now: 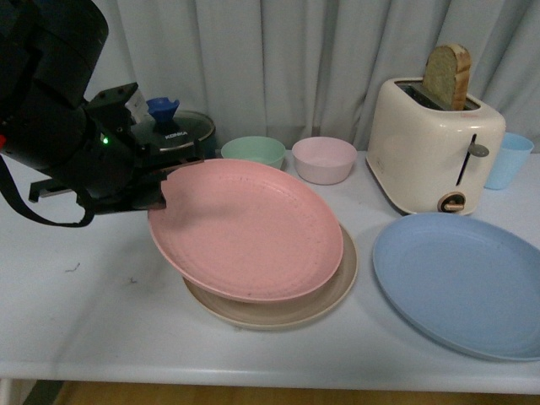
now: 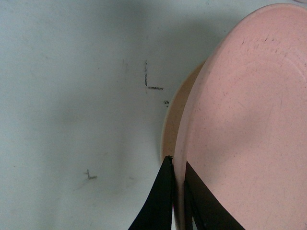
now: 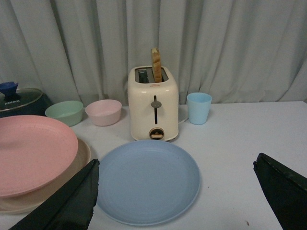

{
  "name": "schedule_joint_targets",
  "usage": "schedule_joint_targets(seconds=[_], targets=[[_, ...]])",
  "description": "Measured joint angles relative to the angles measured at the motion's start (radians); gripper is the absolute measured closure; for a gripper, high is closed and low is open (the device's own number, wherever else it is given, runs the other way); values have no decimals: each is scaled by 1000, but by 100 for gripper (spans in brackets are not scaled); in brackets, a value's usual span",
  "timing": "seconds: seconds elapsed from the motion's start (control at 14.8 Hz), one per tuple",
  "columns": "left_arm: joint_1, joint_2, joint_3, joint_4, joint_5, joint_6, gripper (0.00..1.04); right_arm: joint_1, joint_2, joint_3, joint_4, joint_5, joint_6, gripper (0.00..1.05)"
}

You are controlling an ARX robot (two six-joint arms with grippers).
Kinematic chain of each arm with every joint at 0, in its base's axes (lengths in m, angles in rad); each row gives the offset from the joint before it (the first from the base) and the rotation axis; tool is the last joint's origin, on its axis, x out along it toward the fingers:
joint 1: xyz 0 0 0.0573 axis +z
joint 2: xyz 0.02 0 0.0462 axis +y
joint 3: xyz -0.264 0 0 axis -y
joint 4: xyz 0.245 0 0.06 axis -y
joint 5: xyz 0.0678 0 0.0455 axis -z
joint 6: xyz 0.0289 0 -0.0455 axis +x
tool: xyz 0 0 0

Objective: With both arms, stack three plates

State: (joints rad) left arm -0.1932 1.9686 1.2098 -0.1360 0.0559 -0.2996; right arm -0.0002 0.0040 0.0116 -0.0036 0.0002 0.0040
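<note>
My left gripper [image 1: 169,192] is shut on the left rim of the pink plate [image 1: 246,228], which hangs tilted just over the beige plate [image 1: 329,297] lying on the table. In the left wrist view the two black fingers [image 2: 160,201] pinch the pink plate's [image 2: 249,134] edge, with the beige plate [image 2: 173,120] showing behind it. The light blue plate [image 1: 462,280] lies flat to the right, apart from the other two. My right gripper [image 3: 175,165] is open, its fingers [image 3: 72,201] spread wide, with the light blue plate [image 3: 147,179] ahead of them.
A cream toaster [image 1: 432,145] with a slice of bread stands behind the blue plate, a light blue cup [image 1: 510,159] beside it. A green bowl [image 1: 253,152] and a pink bowl [image 1: 324,159] sit at the back, next to a dark pot lid [image 1: 175,131]. Curtains hang behind.
</note>
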Motion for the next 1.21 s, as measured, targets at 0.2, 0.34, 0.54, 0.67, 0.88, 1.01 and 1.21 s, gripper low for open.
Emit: schedule_joint_targets(seconds=[0.2,0.34,0.54,0.67,0.88,1.01,1.21], targets=[[-31,59,19,4,-21,-18,102,0,0,0,0,0,0,6],[-43,101,29,9,-39,-35,102,0,0,0,0,0,0,6],[-47,100,15,87,-52,-11,71,0,0,0,0,0,0,6],[-54,18,-120,286,-49,66,49,0,0,0,0,0,0,6],[-59,-175,-383,926,-222,227,44,0,0,0,0,-1,0,6],[-17,-211,-603,1214,-258,268,66,0,0,0,-1,0,0,6],[43,-399,-805,1321,-217,282,102,0,0,0,0,0,0,6]])
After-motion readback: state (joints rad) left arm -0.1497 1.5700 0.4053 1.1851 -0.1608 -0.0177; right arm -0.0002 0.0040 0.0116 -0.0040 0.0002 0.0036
